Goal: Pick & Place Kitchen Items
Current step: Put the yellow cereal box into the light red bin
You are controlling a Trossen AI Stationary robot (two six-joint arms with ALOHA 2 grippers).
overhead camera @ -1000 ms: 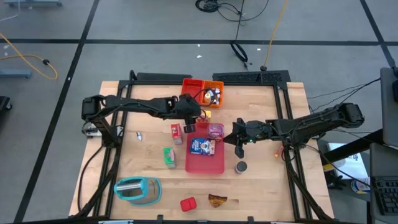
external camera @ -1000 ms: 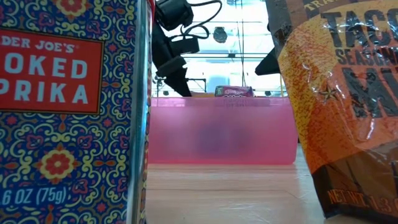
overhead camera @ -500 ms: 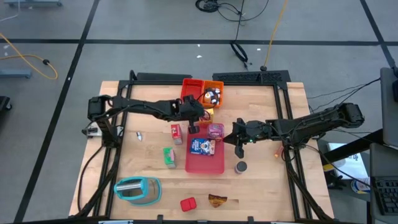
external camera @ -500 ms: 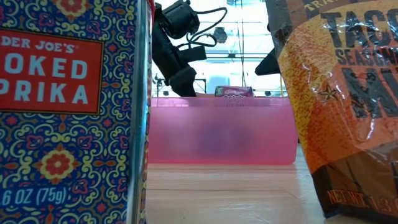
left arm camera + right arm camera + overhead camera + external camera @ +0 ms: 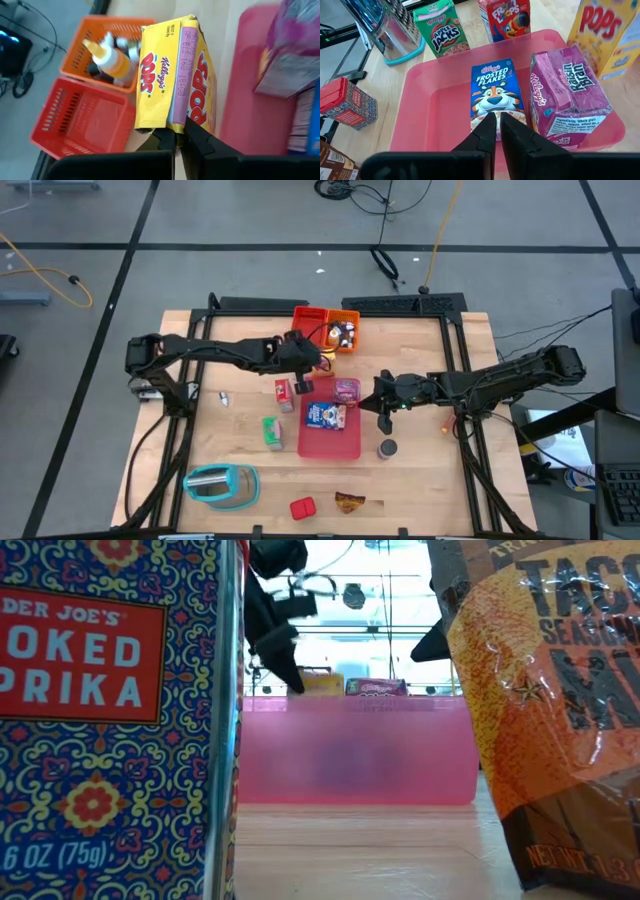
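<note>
My left gripper (image 5: 318, 367) is at the far left corner of the flat pink tray (image 5: 330, 444), shut on a yellow Corn Pops box (image 5: 165, 75). That box shows above the tray's far rim in the low view (image 5: 322, 683). My right gripper (image 5: 495, 125) hangs shut over the tray's right side, above a blue Frosted Flakes box (image 5: 495, 92) that lies in the tray beside a pink Raisin Bran box (image 5: 567, 85); it touches neither. A red Froot Loops box (image 5: 284, 393) and a green Apple Jacks box (image 5: 271, 430) stand on the table left of the tray. My left gripper pinches the yellow box between its two fingers at the end nearest to it (image 5: 175, 126), where a yellow face meets the pink narrow side. The fingers slant down from the table's left and lie along the box. Whether the box's far end rests on the table I cannot tell.
A red bin (image 5: 309, 320) and an orange bin (image 5: 343, 330) with small bottles stand at the far edge. A grey can (image 5: 387, 448) is right of the tray. Near the front edge are a teal grater (image 5: 220, 485), a red spice tin (image 5: 302, 507) and a brown packet (image 5: 349, 501).
My left gripper has risen a little at the tray's far left corner. The yellow box now shows above the tray's far rim in the low view, where it did not show before. My right gripper has kept still.
</note>
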